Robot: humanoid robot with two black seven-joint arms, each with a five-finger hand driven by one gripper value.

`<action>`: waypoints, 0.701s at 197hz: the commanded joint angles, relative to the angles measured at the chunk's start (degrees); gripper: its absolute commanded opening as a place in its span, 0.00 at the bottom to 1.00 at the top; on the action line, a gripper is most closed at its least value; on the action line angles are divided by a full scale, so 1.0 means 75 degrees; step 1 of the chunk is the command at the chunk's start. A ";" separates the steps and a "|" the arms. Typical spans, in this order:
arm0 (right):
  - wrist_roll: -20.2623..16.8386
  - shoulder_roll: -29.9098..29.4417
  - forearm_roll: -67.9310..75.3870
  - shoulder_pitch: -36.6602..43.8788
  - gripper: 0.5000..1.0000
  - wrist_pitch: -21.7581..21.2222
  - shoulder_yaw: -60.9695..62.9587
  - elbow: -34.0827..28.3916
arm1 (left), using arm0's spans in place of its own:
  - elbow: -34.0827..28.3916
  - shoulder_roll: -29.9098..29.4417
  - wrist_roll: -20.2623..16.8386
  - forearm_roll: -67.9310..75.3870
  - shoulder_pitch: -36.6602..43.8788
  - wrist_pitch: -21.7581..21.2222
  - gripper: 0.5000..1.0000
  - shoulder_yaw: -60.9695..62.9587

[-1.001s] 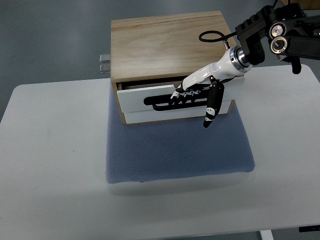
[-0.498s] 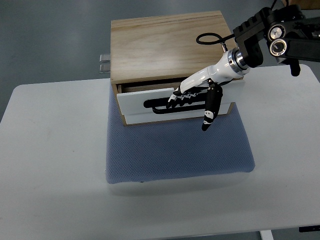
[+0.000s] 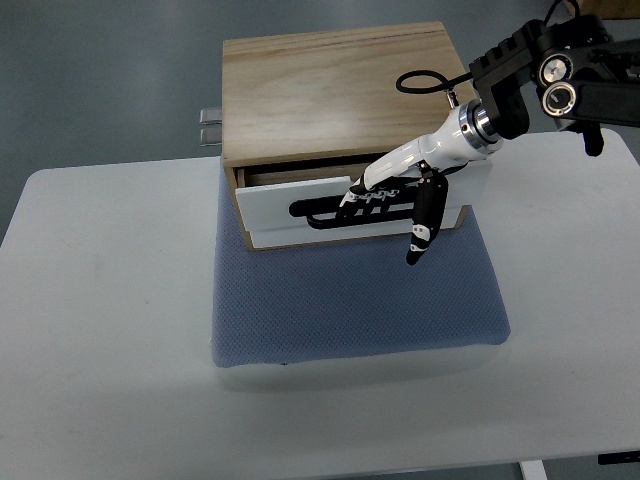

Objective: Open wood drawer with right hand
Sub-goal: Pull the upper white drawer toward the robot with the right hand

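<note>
While ajar, wood drawer (image 3: 300, 212) (contents unseen), right robot hand (image 3: 392, 195) hooked in slot

Light is bright, even and cool, falling mostly from above. The white table (image 3: 100, 300) reads pale grey-white with no blown-out glare, only a soft brightening toward its right edge. Shadows are weak and diffuse: a faint dark line runs under the front edge of the blue mat (image 3: 350, 300), and the gap above the drawer front (image 3: 290, 205) is dark. The right hand (image 3: 395, 190) throws only a soft shadow on the drawer front. The metal rings on the arm's black wrist housing (image 3: 560, 75) carry small glints. Focus is sharp across the frame, wood grain and mat weave both readable. No motion blur shows. Straight edges bend little toward the corners.
</note>
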State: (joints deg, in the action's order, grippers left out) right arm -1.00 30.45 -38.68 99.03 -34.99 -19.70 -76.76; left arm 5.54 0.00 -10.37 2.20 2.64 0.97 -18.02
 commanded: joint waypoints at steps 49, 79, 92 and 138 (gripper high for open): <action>0.0204 0.0018 0.0048 0.0062 0.88 -0.0001 0.0013 -0.0218 | 0.0000 0.0000 0.0000 -0.0001 0.0000 0.0000 1.00 0.0000; 0.0215 0.0029 0.0213 0.0062 0.88 -0.0001 0.0025 -0.0324 | 0.0000 0.0000 0.0000 -0.0001 0.0000 0.0000 1.00 0.0000; 0.0227 0.0041 0.0330 0.0062 0.88 -0.0001 0.0025 -0.0324 | 0.0000 0.0000 0.0000 -0.0001 0.0000 0.0000 1.00 0.0000; 0.0309 0.0041 0.0552 0.0062 0.88 -0.0001 0.0071 -0.0359 | 0.0000 0.0000 0.0000 -0.0001 0.0000 0.0000 1.00 0.0000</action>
State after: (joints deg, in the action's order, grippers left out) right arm 1.26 30.82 -35.04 99.50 -35.00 -19.24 -79.27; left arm 5.54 0.00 -10.37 2.20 2.64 0.97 -18.02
